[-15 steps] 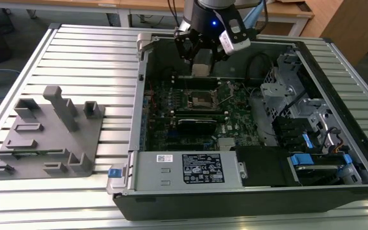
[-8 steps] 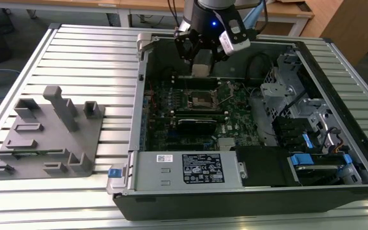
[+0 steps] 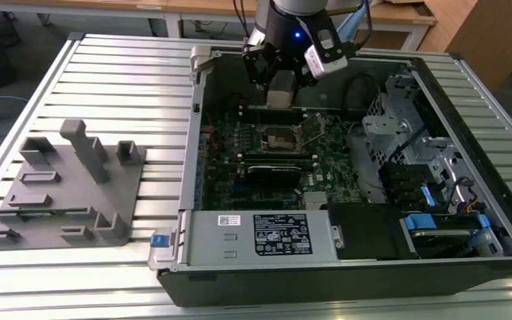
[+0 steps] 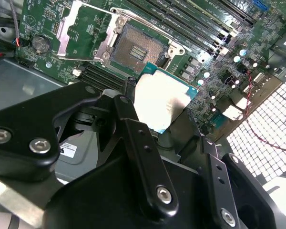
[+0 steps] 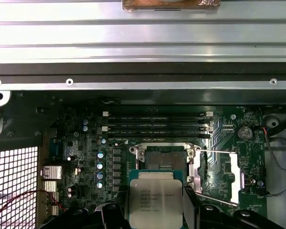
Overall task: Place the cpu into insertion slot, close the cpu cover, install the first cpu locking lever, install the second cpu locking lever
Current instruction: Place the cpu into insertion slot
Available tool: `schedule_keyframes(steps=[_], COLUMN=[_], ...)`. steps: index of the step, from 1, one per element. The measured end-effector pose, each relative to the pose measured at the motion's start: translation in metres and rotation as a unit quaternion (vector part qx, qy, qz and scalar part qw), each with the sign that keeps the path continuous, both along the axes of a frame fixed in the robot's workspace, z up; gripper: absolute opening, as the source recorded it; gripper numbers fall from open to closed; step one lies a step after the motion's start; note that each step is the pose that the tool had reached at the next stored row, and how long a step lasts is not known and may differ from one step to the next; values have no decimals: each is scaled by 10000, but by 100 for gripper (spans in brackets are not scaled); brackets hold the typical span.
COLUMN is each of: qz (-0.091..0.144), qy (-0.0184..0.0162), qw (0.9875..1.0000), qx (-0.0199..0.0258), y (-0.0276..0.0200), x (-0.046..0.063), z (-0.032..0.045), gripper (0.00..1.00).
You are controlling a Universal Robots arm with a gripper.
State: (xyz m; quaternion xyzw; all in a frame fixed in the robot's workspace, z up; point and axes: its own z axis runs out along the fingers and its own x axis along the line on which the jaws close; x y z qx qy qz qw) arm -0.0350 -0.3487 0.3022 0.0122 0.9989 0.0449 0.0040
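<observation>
My gripper hangs over the far part of the open computer case, shut on the cpu, a flat square chip with a pale metal face. In the first wrist view the cpu sits between the two black fingers, just short of the insertion slot and apart from it. The insertion slot lies bare, its dark centre exposed. The cpu cover is swung open and lies beside the slot on the green board. Two thin wire levers stand loose next to the cover. The slot lies below the gripper.
Long black memory slots run beside the socket. A grey power-supply box fills the case's near side, and a metal drive cage stands at the exterior view's right. A grey fixture rests on the slatted table outside the case.
</observation>
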Motion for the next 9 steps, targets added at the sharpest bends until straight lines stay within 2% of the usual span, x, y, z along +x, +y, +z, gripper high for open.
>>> schedule_keyframes(steps=[9], qz=[0], qy=[0], qw=[10000], qx=[-1], y=[0], x=[0], z=[-16], gripper=[54])
